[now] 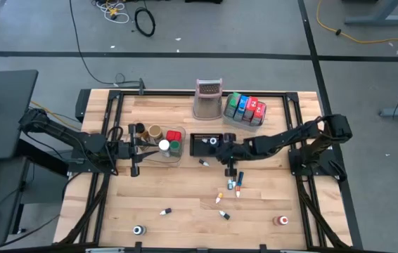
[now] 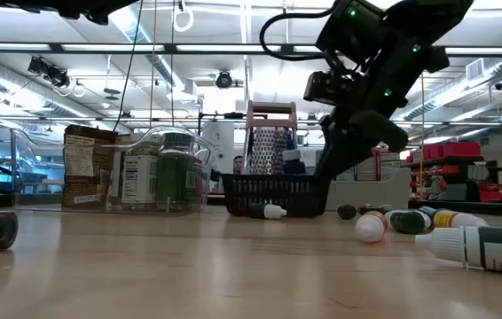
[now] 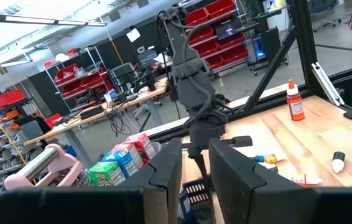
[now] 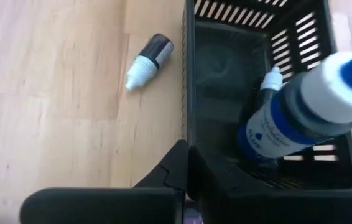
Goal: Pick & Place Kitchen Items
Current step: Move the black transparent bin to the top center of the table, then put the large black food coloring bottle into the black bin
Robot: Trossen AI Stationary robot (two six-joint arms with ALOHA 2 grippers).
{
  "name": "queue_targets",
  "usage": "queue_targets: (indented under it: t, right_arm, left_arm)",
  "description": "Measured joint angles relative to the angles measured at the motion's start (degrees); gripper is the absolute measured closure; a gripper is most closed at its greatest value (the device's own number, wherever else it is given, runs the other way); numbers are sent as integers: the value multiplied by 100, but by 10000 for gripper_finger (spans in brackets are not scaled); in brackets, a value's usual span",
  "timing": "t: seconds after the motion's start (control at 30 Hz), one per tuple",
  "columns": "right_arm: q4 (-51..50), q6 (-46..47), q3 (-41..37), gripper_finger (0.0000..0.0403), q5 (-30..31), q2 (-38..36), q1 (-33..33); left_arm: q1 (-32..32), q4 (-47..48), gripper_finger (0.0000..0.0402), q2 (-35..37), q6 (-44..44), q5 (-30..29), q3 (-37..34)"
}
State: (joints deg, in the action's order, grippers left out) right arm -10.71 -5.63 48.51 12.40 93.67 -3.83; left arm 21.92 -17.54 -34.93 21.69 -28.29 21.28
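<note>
Blue-capped dark little bottle [image 4: 300, 121] stands inside the black mesh basket [image 4: 191, 93] on the wooden table [image 1: 185, 204]. My right pincer [image 4: 188, 163], shut and empty, hovers at the basket rim. Placing seems finished; next I'd fetch the white-capped bottle [image 4: 146, 59] beside the basket.

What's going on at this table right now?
Two robot arms are sorting small kitchen items. The right gripper is shut and empty; a blue-capped bottle is in the black basket, where another small bottle already lies. The left gripper sits at the clear tub of jars; whether it grips anything is unclear. Several little bottles lie loose on the table, and packets stand in a tray beside the grater.
</note>
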Motion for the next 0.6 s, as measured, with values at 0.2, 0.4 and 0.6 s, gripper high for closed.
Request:
queue_targets:
  t: [0.2, 0.4, 0.6]
  right_arm:
    - [17, 91, 0, 354, -7, 0, -86]
    - [52, 219, 0, 316, -136, 0, -86]
    - [169, 325, 0, 275, 55, 0, -86]
  left_arm:
    - [0, 2, 313, 2, -2, 0, 0]
    - [1, 4, 313, 2, -2, 0, 0]
    - [1, 4, 313, 1, -4, 1, 0]
